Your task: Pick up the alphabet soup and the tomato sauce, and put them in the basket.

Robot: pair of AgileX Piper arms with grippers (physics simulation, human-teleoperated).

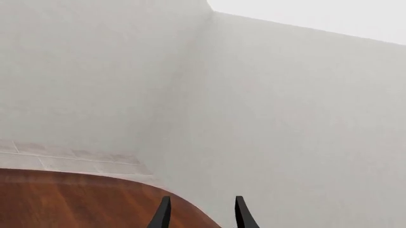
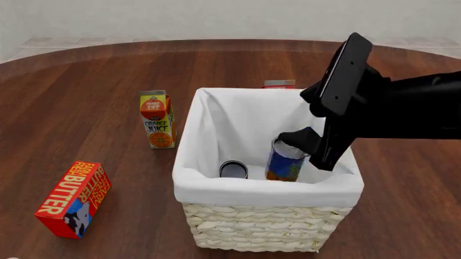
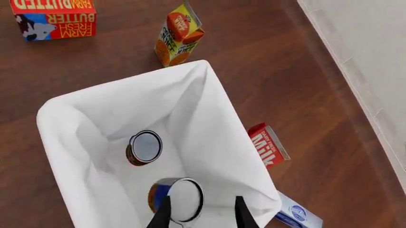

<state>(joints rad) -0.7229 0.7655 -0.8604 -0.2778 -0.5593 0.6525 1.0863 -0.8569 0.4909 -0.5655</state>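
We see the right hand [image 2: 306, 147] reaching down into the basket [image 2: 266, 190], its fingers [image 3: 163, 213] spread apart on either side of the upright alphabet soup [image 2: 285, 160], though whether they touch it we cannot tell. The tomato sauce [image 2: 234, 169] stands upright inside the basket too, near the soup but apart from it. Our left hand [image 1: 201, 216] hangs with its fingers apart over the edge of the wooden surface [image 1: 70, 202], holding nothing.

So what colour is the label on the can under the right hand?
Mostly blue with orange-yellow patches, on the alphabet soup; the front view shows it best.
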